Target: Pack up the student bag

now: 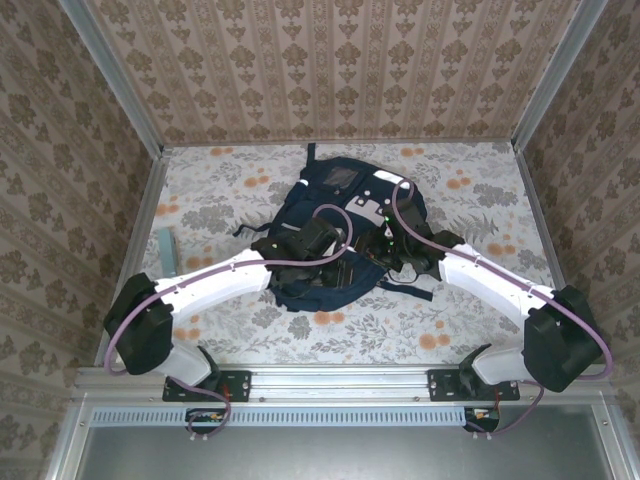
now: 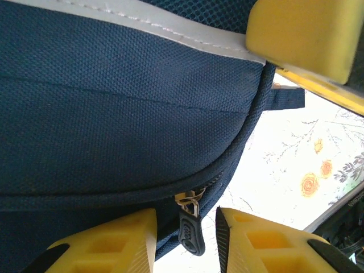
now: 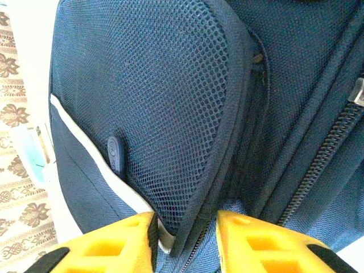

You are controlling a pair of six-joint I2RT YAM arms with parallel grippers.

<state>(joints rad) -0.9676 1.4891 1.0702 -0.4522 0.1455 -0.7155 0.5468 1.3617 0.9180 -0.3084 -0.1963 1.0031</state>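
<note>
Left pincer (image 2: 186, 215) was open, the student bag (image 2: 125, 102) pressed up ahead of it, zipper pull (image 2: 191, 233) hanging between its fingers. Right pincer (image 3: 186, 219) straddled the mesh pocket (image 3: 170, 96) edge; not yet clamped. Bag lay on the surface (image 1: 220, 190).

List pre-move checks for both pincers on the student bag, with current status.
1. Zipper pull sits inside left pincer: ok.
2. Left pincer clamped on pull: not ok, jaws apart, gap beside it.
3. Right pincer straddling mesh pocket edge: ok.
4. Right pincer gripping that edge: not yet, jaws apart.
5. Student bag lying on table: ok.
</note>
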